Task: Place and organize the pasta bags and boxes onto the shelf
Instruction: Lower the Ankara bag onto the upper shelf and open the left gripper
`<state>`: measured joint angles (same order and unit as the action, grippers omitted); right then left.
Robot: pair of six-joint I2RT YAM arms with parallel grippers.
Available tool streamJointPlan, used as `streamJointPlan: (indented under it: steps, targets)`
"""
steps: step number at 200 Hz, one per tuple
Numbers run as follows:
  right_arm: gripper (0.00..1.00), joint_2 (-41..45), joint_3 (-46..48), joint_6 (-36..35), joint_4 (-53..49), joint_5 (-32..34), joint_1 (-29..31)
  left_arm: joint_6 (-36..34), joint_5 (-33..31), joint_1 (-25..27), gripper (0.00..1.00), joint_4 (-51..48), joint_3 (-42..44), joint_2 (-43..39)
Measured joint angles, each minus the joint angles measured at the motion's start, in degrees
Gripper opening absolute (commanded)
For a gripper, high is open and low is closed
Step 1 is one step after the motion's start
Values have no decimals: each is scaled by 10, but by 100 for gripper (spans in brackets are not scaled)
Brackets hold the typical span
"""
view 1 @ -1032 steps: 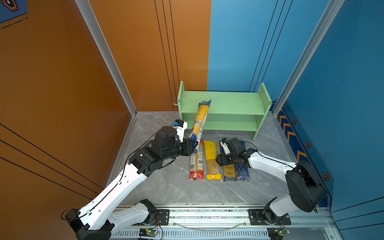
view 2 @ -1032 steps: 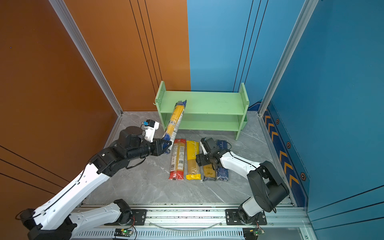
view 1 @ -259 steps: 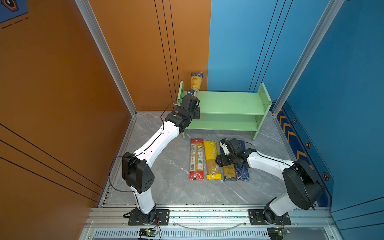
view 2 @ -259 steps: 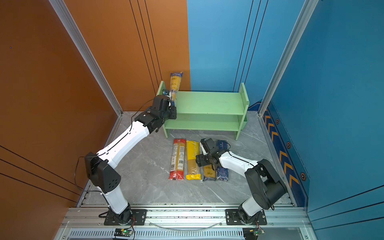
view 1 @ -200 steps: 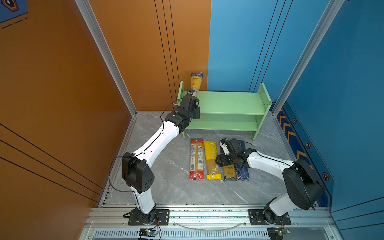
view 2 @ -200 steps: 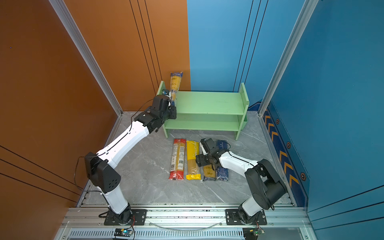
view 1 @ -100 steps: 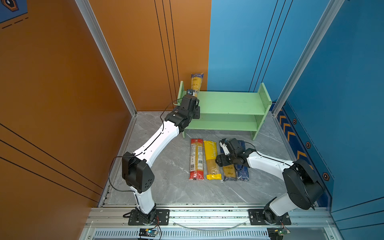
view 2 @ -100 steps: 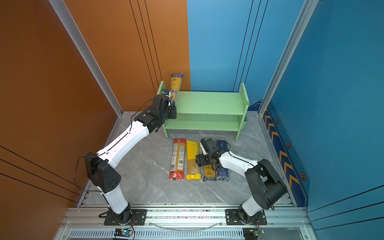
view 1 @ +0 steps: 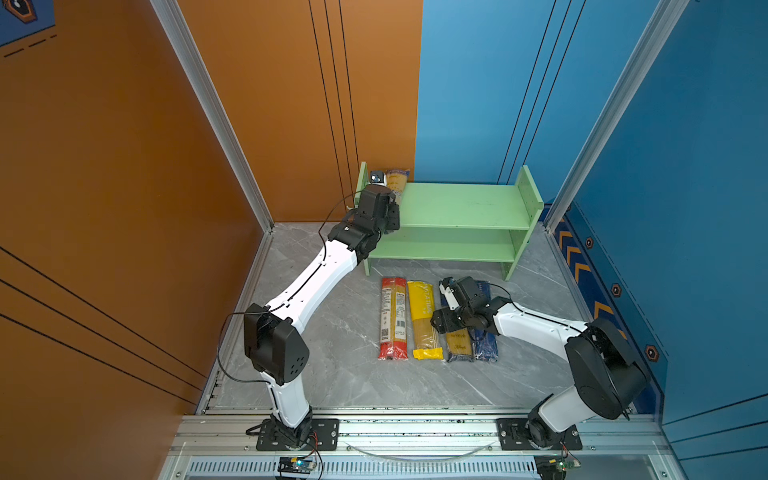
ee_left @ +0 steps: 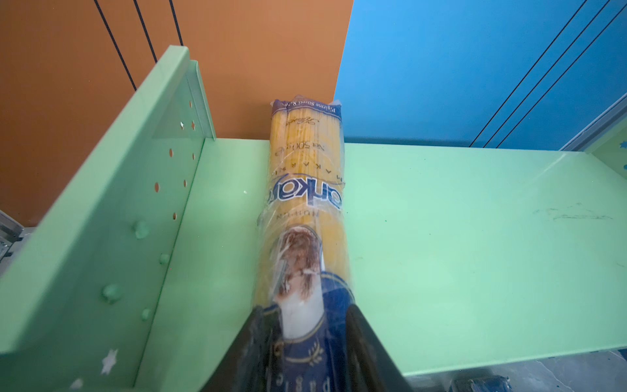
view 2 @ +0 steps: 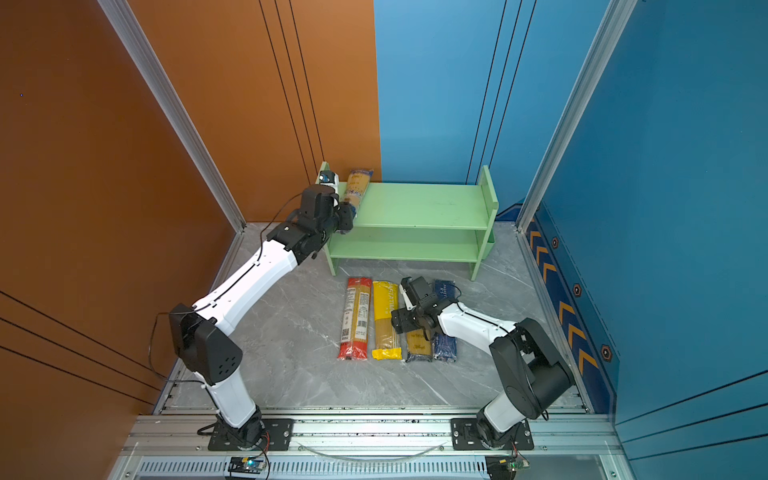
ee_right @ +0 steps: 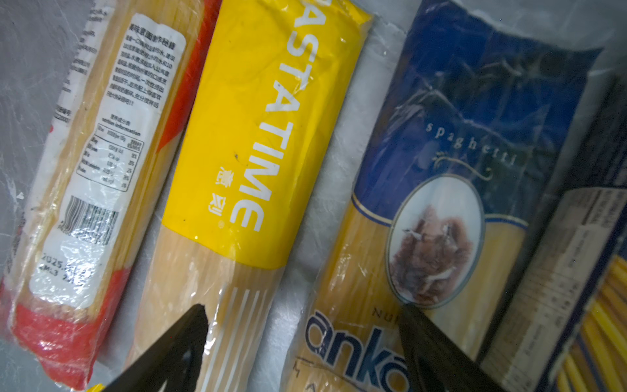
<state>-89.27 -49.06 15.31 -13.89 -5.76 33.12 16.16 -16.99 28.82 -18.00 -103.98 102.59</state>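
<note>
A blue-and-yellow spaghetti bag (ee_left: pixel 307 176) is laid on the top tier of the light-green two-tier shelf (view 1: pixel 465 208) (left end); four long pasta packs (view 1: pixel 423 320) are ranged on the grey marbled floor (view 1: pixel 332 332).

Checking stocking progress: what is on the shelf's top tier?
One ankara bag lies on the shelf by its left panel, near end inside the left gripper. The rest of the tier is bare. The board under the bag is covered.
</note>
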Motion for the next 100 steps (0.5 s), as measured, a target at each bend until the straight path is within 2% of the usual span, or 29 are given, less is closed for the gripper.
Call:
streamJointPlan:
  steps: [100]
  targets:
    - [86, 0, 0, 0, 0, 0, 0, 0, 2, 0, 43, 11, 1, -30]
